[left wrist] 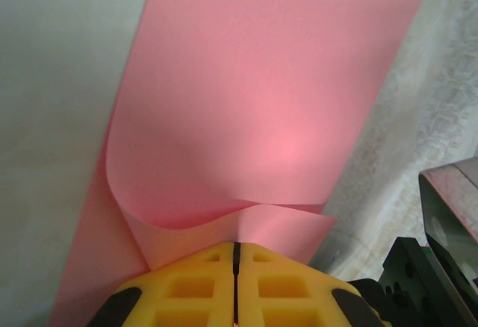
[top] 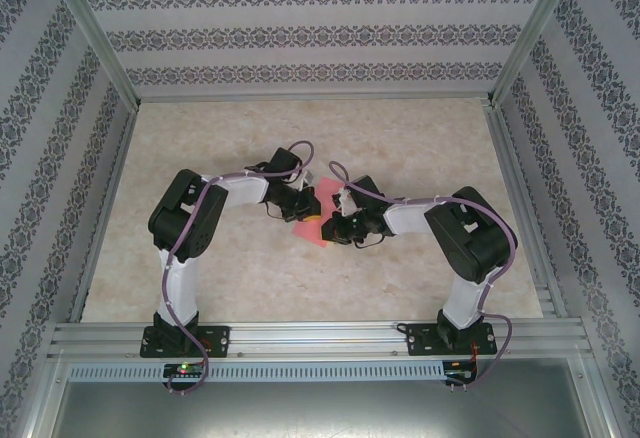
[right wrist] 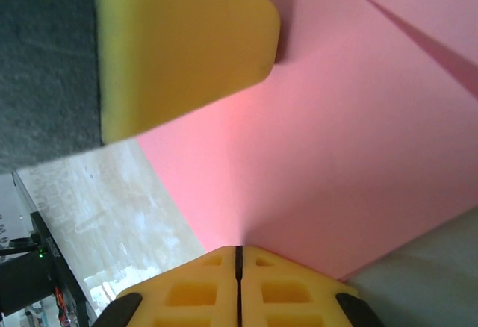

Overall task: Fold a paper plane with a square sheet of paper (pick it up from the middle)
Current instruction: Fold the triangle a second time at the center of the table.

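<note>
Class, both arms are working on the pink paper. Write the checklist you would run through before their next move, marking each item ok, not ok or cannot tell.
1. Left gripper shut on the square sheet of paper: ok.
2. Right gripper shut on the sheet's edge: ok.
3. Sheet smooth at the left grip: not ok, it curls and buckles beside the fingertips.
4. Edges lined up for the fold: cannot tell.
5. Grippers apart from each other: cannot tell; they sit very close together over the table.
</note>
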`<state>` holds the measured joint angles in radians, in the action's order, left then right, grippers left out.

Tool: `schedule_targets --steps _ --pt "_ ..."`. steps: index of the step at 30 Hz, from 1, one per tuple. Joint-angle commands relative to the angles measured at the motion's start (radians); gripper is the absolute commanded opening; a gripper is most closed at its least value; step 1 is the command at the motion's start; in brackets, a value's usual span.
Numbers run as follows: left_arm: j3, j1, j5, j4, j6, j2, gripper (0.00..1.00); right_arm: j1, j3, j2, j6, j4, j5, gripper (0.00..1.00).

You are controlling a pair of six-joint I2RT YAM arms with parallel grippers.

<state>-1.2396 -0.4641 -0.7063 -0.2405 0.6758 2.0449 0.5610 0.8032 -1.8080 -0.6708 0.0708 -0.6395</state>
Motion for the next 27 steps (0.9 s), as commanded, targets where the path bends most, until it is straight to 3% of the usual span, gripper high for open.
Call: schedule_targets --steps 1,12,27 --pt "-0.041 0.029 0.041 -0.058 -0.045 0.035 0.09 0.014 -0.015 -0.028 0.054 -0.133 0.069 0.08" --pt "-0.122 0.066 0.088 -0.142 -0.131 0.075 0.10 0.013 -0.034 -0.009 0.058 -0.143 0.070 0.08" --pt "-0.160 0.104 0.064 -0.145 -0.146 0.068 0.11 0.006 -0.038 0.037 0.044 -0.127 0.037 0.08"
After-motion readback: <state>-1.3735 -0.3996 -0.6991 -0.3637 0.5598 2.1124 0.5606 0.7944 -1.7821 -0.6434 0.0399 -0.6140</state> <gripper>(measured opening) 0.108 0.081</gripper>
